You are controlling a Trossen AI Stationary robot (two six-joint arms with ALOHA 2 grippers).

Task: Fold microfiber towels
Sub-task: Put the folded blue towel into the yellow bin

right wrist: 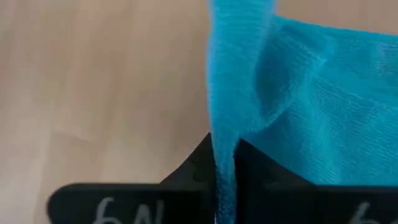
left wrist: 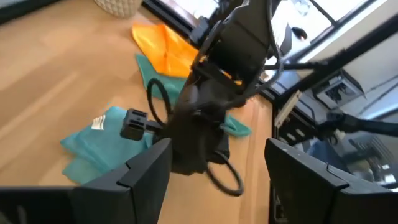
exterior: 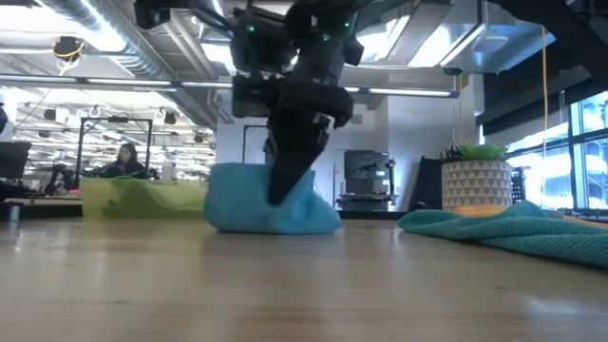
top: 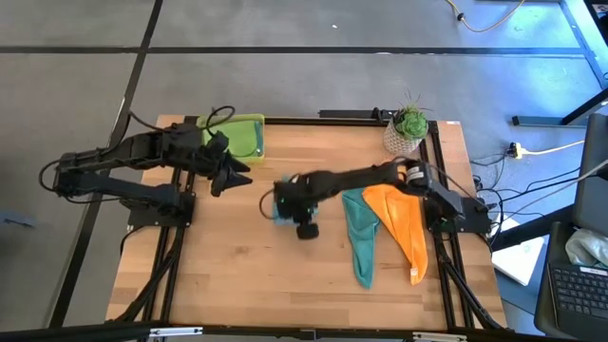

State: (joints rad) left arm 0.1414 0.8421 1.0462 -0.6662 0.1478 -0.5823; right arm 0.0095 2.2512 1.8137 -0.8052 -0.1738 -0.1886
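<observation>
- step in hand: right gripper pinches an edge of the light blue towel, bunched mid-table.
- left gripper waits beside it, jaws open.
- next: probably release the fold and flatten it.

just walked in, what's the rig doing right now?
It is folding towels. The right gripper is down at mid-table, pinching an edge of a light blue towel that sits bunched on the table. The left gripper hovers open beside it, near the yellow-green tray, holding nothing. A teal towel and an orange towel lie unfolded, side by side and overlapping, on the right side of the table, waiting.
</observation>
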